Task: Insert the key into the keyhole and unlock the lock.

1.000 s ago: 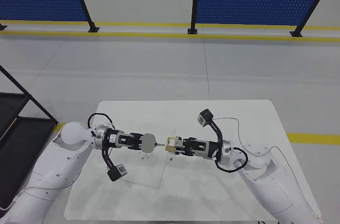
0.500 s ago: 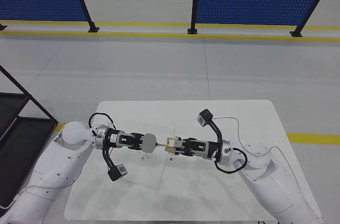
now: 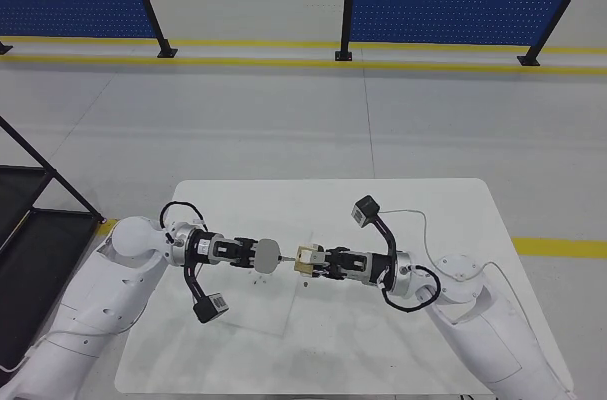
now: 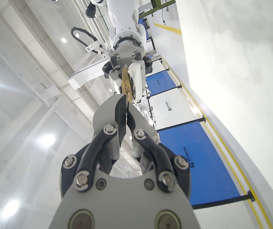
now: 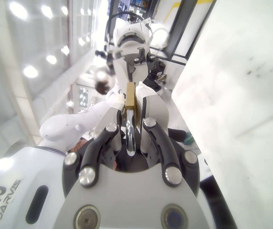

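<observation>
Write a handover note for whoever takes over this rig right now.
Left gripper: shut on the key, held above the table.
Right gripper: shut on the lock, shackle toward its wrist.
The key tip meets the lock's keyhole end; how deep it sits cannot be told.
Done: both grasped and lined up.
To do: confirm insertion, turn the key, unlock.

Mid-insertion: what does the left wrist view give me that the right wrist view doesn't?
Left wrist view: the lock's keyhole end, facing the camera, right at the tips of the left gripper, which is shut on the key. Right wrist view: the silver shackle running back between the right gripper's fingers, with the brass body edge-on. Both: the lock clamped in the right gripper, the two grippers nose to nose, the table alongside. Neither settles how deep the key sits.
</observation>
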Robot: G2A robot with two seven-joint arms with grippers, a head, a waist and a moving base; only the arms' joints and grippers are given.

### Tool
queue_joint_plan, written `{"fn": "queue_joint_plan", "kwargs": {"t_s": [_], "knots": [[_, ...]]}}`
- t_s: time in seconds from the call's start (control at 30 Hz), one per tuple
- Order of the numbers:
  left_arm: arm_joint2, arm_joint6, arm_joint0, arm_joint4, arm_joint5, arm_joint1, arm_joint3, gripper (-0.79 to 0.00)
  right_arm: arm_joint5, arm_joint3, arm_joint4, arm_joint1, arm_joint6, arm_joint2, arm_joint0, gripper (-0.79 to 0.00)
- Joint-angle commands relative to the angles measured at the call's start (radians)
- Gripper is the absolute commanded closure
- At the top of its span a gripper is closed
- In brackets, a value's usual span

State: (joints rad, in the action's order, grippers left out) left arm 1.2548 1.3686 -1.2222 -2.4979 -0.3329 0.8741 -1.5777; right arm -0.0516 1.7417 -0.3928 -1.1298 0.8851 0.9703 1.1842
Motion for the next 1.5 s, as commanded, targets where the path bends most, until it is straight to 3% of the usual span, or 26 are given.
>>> {"fn": "queue_joint_plan", "kwargs": {"t_s": [0.0,1.47], "knots": [[-0.001,-0.001,0.000,-0.001,0.000,0.000,0.000,0.000,-0.001,0.001,0.002,0.000,-0.001,0.000,0.001,0.000],[-0.015,-0.010,0.005,-0.029,0.019,-0.010,-0.011,0.000,-0.001,0.026,0.063,-0.003,-0.010,0.008,0.012,0.000]]}}
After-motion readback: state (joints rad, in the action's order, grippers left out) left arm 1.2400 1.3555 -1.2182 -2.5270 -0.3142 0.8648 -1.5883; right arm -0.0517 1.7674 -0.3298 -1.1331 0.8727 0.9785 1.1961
